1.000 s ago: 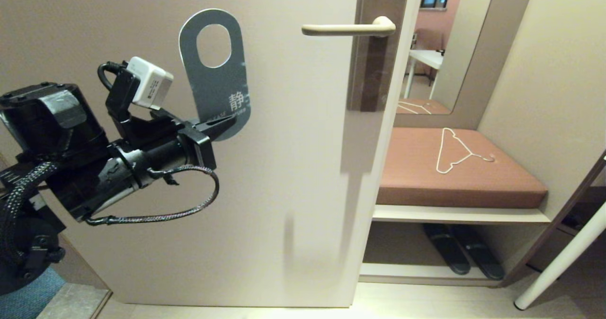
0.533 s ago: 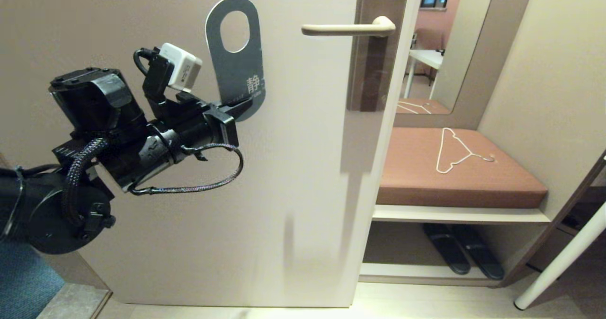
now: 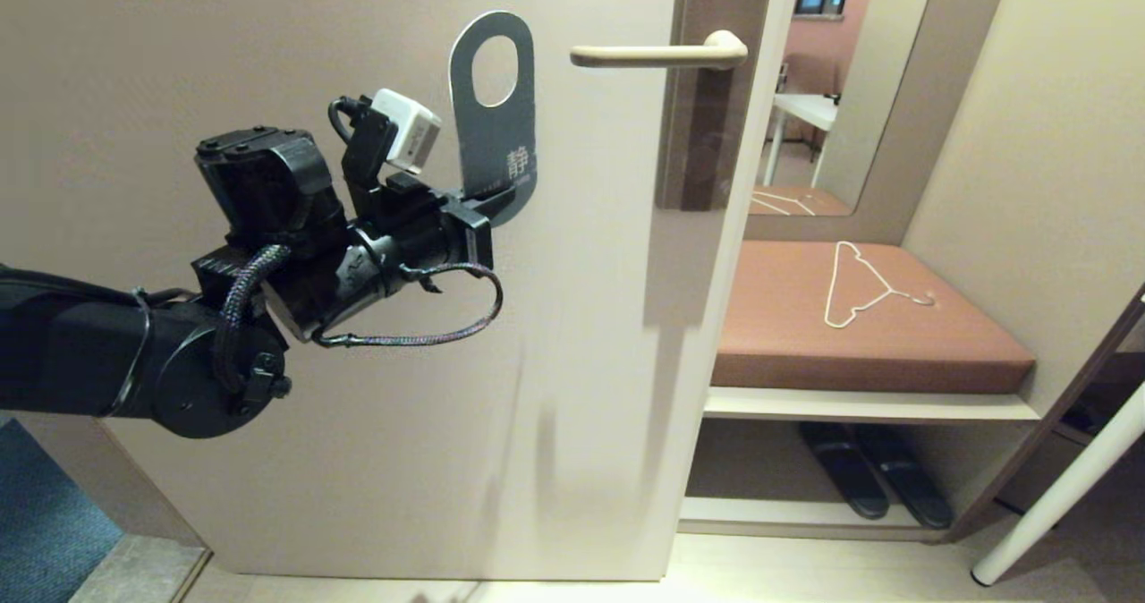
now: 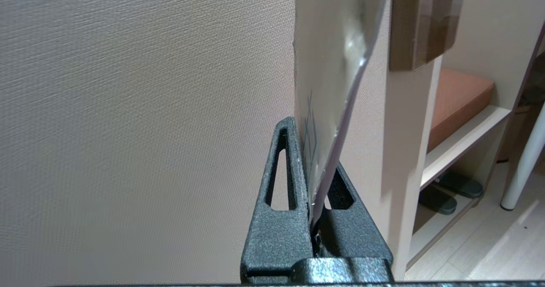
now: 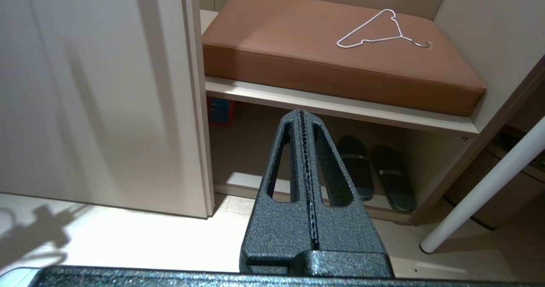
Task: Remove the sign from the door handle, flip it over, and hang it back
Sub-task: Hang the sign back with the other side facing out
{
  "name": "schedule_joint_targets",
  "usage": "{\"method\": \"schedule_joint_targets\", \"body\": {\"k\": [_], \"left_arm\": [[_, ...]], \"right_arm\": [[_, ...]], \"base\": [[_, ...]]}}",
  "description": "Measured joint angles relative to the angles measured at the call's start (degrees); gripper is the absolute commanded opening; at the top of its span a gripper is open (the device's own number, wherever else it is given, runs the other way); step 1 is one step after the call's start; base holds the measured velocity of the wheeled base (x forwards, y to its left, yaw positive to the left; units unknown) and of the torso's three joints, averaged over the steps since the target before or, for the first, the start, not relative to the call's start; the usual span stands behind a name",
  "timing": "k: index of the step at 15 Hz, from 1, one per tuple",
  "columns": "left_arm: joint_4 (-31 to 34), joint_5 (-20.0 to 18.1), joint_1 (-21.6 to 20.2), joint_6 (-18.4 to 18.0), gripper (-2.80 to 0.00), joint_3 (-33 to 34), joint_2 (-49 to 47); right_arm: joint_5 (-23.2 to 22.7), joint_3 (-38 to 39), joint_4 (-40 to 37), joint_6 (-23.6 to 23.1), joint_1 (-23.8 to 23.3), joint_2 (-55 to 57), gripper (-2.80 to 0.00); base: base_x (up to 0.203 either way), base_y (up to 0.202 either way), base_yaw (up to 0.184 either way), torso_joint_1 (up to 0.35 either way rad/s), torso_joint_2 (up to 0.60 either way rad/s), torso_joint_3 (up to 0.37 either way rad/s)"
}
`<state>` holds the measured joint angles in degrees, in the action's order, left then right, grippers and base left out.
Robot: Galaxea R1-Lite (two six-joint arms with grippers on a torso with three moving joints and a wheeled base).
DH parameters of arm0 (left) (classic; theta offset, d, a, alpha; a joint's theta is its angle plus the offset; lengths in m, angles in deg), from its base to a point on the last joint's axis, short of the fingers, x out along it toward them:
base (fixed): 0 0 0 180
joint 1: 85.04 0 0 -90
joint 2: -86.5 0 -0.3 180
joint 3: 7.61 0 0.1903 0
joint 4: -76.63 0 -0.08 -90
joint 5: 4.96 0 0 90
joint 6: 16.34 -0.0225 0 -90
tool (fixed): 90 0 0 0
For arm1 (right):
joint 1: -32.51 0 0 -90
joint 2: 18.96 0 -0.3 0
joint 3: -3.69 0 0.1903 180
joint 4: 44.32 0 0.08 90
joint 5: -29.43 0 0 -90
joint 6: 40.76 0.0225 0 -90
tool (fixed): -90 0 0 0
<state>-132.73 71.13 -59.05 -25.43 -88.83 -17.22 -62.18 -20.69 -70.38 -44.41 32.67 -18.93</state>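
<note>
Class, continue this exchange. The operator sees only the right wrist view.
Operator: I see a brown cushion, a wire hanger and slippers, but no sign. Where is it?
Observer: The left end effector holds the sign upright in front of the door, shut on its lower end.
Operator: Is it hanging on the door handle?
Observer: No. The door handle is bare. The sign's oval hole sits just beside the lever's free end, apart from it.
Operator: Which face points toward the head camera?
Observer: The dark blue-grey face, with a white character near the bottom.
</note>
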Motion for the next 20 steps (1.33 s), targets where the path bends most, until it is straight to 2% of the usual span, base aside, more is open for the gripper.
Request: {"method": "schedule_joint_targets", "body": {"k": [4,17,20], "left_arm": [[0.78,0.07,0.60,0.00,-2.80,-3.49,-2.17],[13.14,-0.17,0.63,-0.63,-2.80,-13.40,-3.34],[13.34,-0.23,0.82,-1.16,-2.80,-14.19,-3.61]], "right_arm": [[-0.04,0.00,0.00,0.00,0.00,0.00,-2.80],[-0.02,0.00,0.00,0.00,0.00,0.00,-2.80],[-0.02,0.00,-0.02,0.00,0.00,0.00,-2.80]], "base": [[0.000,0.000,0.000,0.000,0.00,0.000],[0.000,0.000,0.000,0.000,0.00,0.000],[0.000,0.000,0.000,0.000,0.00,0.000]]}}
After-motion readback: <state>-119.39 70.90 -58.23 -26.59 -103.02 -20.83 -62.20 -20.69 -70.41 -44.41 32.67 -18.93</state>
